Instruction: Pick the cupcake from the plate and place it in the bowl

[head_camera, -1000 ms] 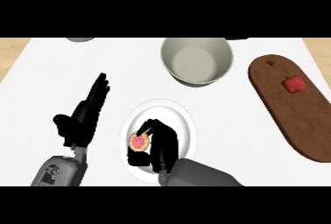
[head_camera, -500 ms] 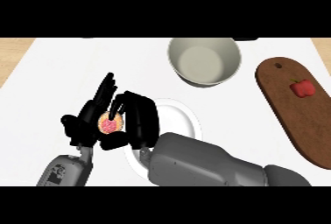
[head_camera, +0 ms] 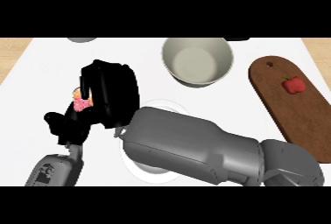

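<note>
My right hand [head_camera: 113, 89] is lifted high over the counter's left side, shut on the pink-frosted cupcake [head_camera: 81, 103], which peeks out at the hand's left edge. The white plate [head_camera: 163, 107] lies beneath my grey right forearm, with only parts of its rim showing. The grey-white bowl [head_camera: 197, 59] stands at the back centre, to the right of the held cupcake and apart from it. My left hand [head_camera: 65, 126] rests at the lower left, largely covered by the right hand, and what shows of it looks relaxed.
A brown wooden cutting board [head_camera: 297, 118] lies along the right side with a red pepper [head_camera: 292, 85] on it. A grey object [head_camera: 82, 39] sits at the back left edge. My right forearm [head_camera: 207, 151] fills the lower middle.
My right hand has risen from the plate with the cupcake and swung left and toward the camera. It now covers most of the left hand, which has stayed put.
</note>
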Robot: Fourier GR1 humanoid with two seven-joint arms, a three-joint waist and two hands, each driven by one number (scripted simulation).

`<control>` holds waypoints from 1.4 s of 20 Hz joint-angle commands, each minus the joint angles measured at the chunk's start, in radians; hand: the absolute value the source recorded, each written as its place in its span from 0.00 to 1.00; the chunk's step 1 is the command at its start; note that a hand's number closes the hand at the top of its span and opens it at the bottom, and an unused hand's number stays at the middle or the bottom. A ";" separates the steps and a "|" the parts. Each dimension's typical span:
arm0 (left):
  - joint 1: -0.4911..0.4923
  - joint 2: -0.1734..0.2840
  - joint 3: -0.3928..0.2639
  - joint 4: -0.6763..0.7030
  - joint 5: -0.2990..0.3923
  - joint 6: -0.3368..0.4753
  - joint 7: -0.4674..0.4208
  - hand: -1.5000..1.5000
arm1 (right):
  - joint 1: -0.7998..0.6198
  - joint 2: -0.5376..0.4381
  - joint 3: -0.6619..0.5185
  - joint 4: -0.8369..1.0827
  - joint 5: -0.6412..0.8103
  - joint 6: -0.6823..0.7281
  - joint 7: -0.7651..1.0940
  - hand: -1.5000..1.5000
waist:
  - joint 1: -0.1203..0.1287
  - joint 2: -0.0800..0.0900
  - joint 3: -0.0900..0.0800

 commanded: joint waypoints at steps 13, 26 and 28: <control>0.062 -0.031 -0.033 0.017 -0.028 -0.027 -0.042 0.50 | -0.379 0.011 -0.251 0.326 0.036 0.220 0.218 1.00 | -0.005 0.007 0.000; 0.019 -0.030 -0.003 -0.031 -0.028 -0.019 0.022 0.50 | -0.245 -0.044 -0.250 0.579 0.093 0.379 0.025 1.00 | -0.007 0.013 0.001; 0.018 -0.014 0.021 0.014 -0.017 -0.040 -0.005 0.50 | -0.213 -0.092 -0.256 0.608 0.100 0.390 -0.036 1.00 | -0.013 0.016 0.000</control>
